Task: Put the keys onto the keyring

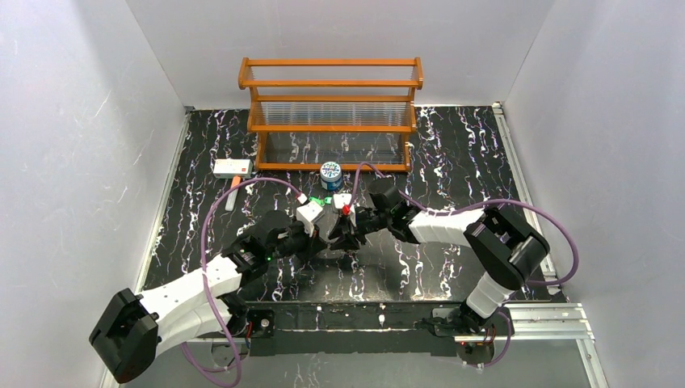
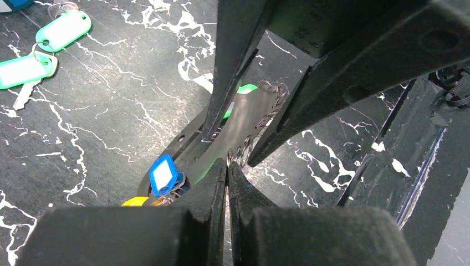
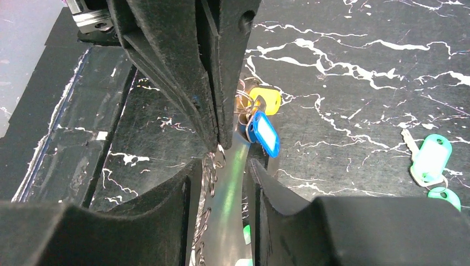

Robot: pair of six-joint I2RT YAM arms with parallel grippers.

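1. The left fingers (image 2: 213, 188) are pinching the keyring (image 3: 227, 188), steadying it above the surface (image 2: 111, 111).
2. The right fingers (image 3: 183, 205) are standing spread on either side of its band, likely to regrip.
3. The blue key (image 3: 265, 134) and yellow key (image 3: 266, 100) are hanging beside the pinch, while the green keys (image 2: 64, 27) are lying well apart.

Black marbled table (image 1: 452, 162) carries rack (image 1: 331, 105), can (image 1: 329, 171), box (image 1: 232, 167), green keys (image 2: 25, 69).

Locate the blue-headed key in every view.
Top external: not visible.
Left wrist: blue-headed key lower left, just above the yellow key.
Right wrist: centre, just below the yellow key.
Shared landmark: green keys, top centre, left wrist upper left, right wrist far right.
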